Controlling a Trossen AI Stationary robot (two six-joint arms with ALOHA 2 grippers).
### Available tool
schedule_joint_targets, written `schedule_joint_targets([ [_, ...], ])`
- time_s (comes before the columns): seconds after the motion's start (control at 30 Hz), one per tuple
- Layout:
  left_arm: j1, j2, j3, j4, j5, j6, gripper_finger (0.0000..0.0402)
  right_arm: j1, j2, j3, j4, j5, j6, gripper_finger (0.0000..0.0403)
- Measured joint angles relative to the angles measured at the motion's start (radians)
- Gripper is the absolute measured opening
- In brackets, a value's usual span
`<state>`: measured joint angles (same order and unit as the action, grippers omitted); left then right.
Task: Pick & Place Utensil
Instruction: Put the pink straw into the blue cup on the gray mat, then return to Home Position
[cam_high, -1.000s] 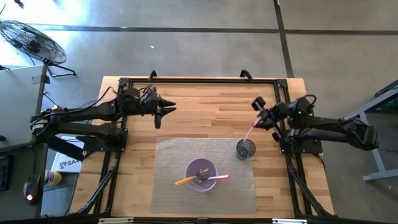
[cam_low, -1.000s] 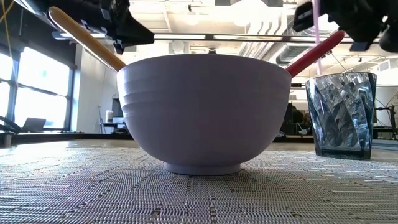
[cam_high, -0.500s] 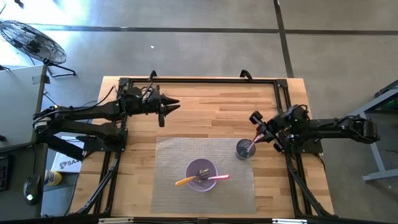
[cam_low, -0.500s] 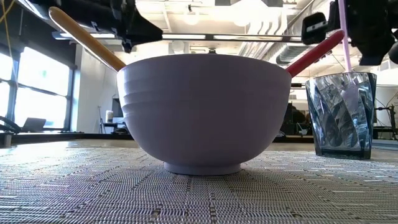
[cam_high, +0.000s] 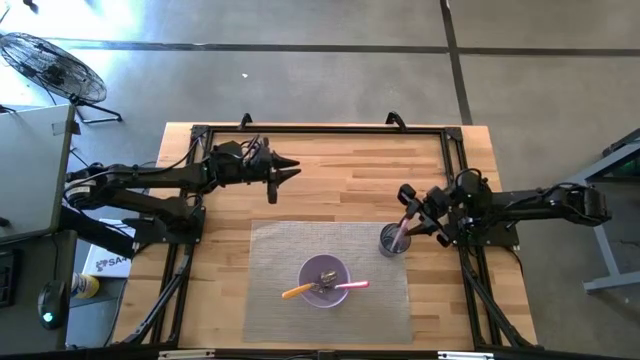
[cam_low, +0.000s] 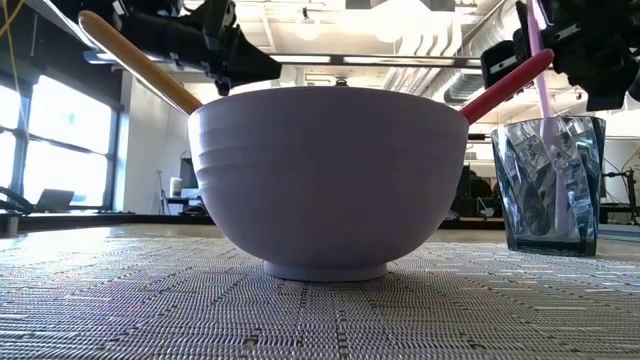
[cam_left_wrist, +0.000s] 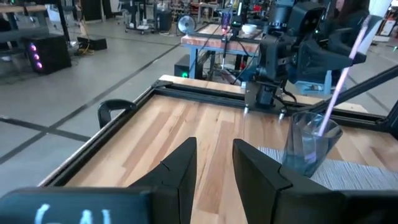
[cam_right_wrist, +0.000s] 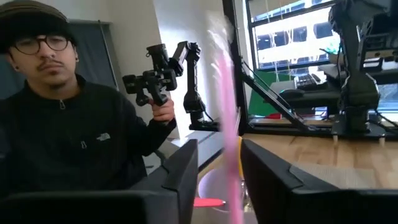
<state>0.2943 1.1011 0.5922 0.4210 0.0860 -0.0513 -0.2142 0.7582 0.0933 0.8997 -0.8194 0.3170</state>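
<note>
One pink utensil (cam_high: 402, 228) is sitting tip-down in the glass cup (cam_high: 394, 240), right hand (cam_high: 413, 207) opening around its top. Letting go w/ it tilted could tip it out onto the table (cam_high: 330, 180). Left hand (cam_high: 279, 174) is hanging far-left, fingers apart.

The bowl (cam_high: 324, 281) sits on the mat (cam_high: 275, 245), near the mat's middle. Two utensils lie in the bowl: a spoon (cam_high: 297, 291) sticking out to the bowl's left and a second utensil (cam_high: 352, 285) sticking out to its right. The cup (cam_high: 395, 240) stands on the mat behind and to the right of the bowl, near the mat's right edge. A straw-like stick (cam_high: 400, 232) stands in the cup, leaning toward the right gripper (cam_high: 411, 205), which is just behind and right of the cup. The left gripper (cam_high: 283, 173) is over the bare table (cam_high: 340, 170), well behind and left of the bowl.
</note>
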Motion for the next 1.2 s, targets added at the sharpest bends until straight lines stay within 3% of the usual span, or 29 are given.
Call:
schedule_joint_targets([
  [0.2, 0.000, -0.005, 0.000, 0.025, 0.000, 0.026, 0.0101, -0.013, -0.001, 0.014, 0.002, 0.010, 0.044, 0.0154],
  [0.53, 0.000, -0.005, 0.000, 0.048, -0.001, 0.055, 0.0101, -0.021, -0.001, 0.191, 0.009, -0.021, 0.008, 0.0180],
  [1.0, 0.000, -0.005, 0.000, 0.087, -0.002, 0.086, 0.0101, -0.021, -0.001, 0.259, 0.000, 0.104, -0.049, 0.0181],
  [1.2, 0.000, -0.005, 0.000, 0.073, -0.001, 0.092, 0.0101, -0.021, -0.057, 0.226, -0.050, 0.235, -0.106, 0.0180],
])
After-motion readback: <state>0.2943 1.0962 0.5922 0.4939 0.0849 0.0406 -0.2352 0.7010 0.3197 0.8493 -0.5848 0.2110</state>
